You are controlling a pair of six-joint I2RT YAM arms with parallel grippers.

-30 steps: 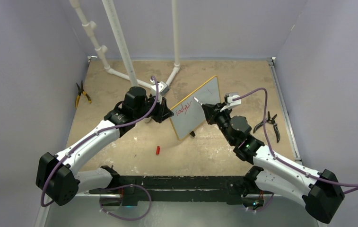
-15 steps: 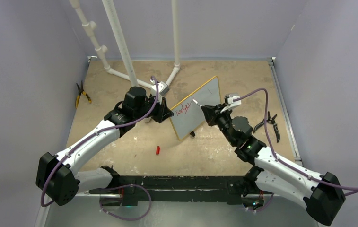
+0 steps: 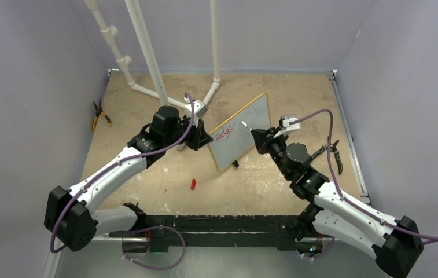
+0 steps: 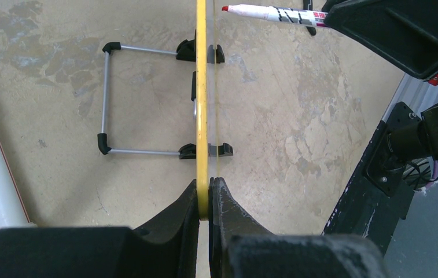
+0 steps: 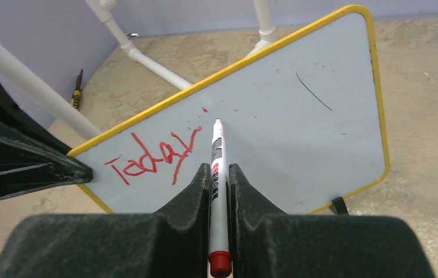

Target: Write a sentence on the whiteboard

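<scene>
The whiteboard (image 3: 245, 136), yellow-framed, stands tilted on its wire stand (image 4: 106, 101). The sentence on it is one red word, roughly "today" (image 3: 226, 134), which the right wrist view shows at the board's left (image 5: 153, 156), with a small red dot (image 5: 205, 109) after it. My left gripper (image 3: 206, 141) is shut on the board's yellow edge (image 4: 201, 87). My right gripper (image 3: 258, 139) is shut on a red marker (image 5: 216, 156). The marker's uncapped tip (image 5: 217, 120) points at the board just right of the word, a small gap off the surface in the left wrist view (image 4: 225, 8).
A red marker cap (image 3: 193, 184) lies on the table in front of the board. Yellow-handled pliers (image 3: 100, 116) lie at the far left, black pliers (image 3: 329, 152) at the right. White PVC pipes (image 3: 147, 52) rise behind the board. A thin black stroke (image 5: 313, 91) marks the board's right half.
My right arm has shifted a little to the right with the marker, its tip moving slightly right along the board. The left gripper and the board have not moved.
</scene>
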